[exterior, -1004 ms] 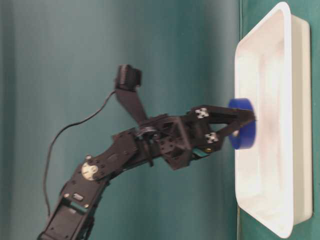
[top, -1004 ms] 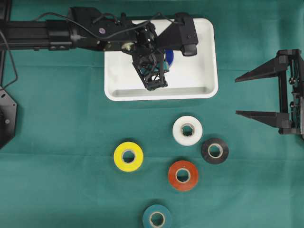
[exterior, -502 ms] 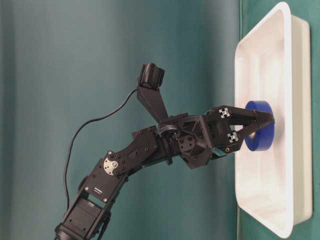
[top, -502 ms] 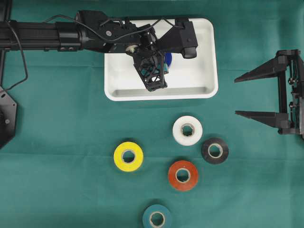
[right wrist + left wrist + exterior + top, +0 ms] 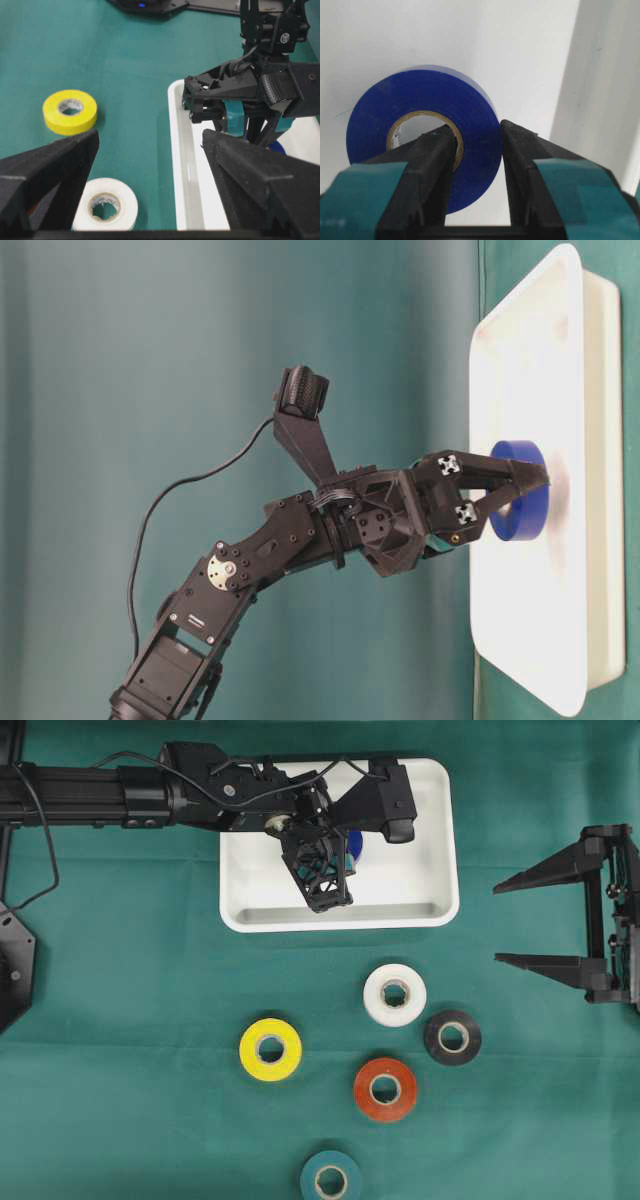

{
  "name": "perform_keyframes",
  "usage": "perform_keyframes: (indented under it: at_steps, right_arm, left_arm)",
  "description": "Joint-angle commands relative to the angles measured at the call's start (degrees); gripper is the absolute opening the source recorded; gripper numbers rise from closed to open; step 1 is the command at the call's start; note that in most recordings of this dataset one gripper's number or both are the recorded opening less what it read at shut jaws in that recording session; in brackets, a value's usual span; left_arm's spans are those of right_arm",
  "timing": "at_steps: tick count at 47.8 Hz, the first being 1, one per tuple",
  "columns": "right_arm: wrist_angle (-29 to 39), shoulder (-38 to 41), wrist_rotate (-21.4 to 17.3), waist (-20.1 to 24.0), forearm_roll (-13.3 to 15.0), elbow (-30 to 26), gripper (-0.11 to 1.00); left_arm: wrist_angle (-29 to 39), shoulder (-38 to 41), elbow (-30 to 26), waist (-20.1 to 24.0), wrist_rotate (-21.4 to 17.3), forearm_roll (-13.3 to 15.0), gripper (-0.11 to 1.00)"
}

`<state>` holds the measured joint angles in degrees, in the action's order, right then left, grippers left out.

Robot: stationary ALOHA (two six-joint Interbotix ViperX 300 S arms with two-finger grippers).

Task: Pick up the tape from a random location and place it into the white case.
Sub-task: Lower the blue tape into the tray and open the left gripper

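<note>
Gripping the blue tape roll [image 5: 425, 140], the left gripper [image 5: 477, 150] has its fingers [image 5: 432, 165] clamped on the roll's wall, one inside the core and one outside. The roll sits inside the shallow white plastic case [image 5: 420, 910], apparently touching its floor. At far right, the right gripper [image 5: 525, 920] hangs over the green bench [image 5: 120, 1050] with fingers spread wide, holding nothing. Yellow [image 5: 270, 1049], white [image 5: 395, 995], black [image 5: 452, 1037], orange [image 5: 385, 1089] and teal [image 5: 331, 1178] tape rolls lie nearer.

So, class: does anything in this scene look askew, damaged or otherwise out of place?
Nothing stands out. The left gripper holds the blue tape over the white case, one finger through the core. Five other rolls lie flat on the green cloth.
</note>
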<state>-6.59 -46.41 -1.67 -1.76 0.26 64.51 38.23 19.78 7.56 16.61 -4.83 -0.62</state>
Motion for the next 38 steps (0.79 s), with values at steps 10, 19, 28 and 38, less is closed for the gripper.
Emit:
perform_keyframes:
  at_steps: [10, 19, 28, 38]
  right_arm:
    - [-0.44, 0.26, 0.0, -0.09, 0.09, -1.41, 0.92]
    - [-0.26, 0.26, 0.0, -0.09, 0.09, -1.41, 0.92]
    - [-0.26, 0.26, 0.0, -0.09, 0.0, -1.41, 0.92]
    - [-0.26, 0.26, -0.09, -0.09, 0.0, -1.49, 0.92]
  left_arm:
    - [-0.09, -1.41, 0.0, 0.44, 0.18, 0.09, 0.6]
    - [-0.09, -1.58, 0.26, 0.7, 0.0, 0.09, 0.91]
    - [0.26, -2.37, 0.26, 0.62, 0.0, 0.09, 0.85]
    - [1.93, -6.86, -0.18, 0.53, -0.26, 0.09, 0.86]
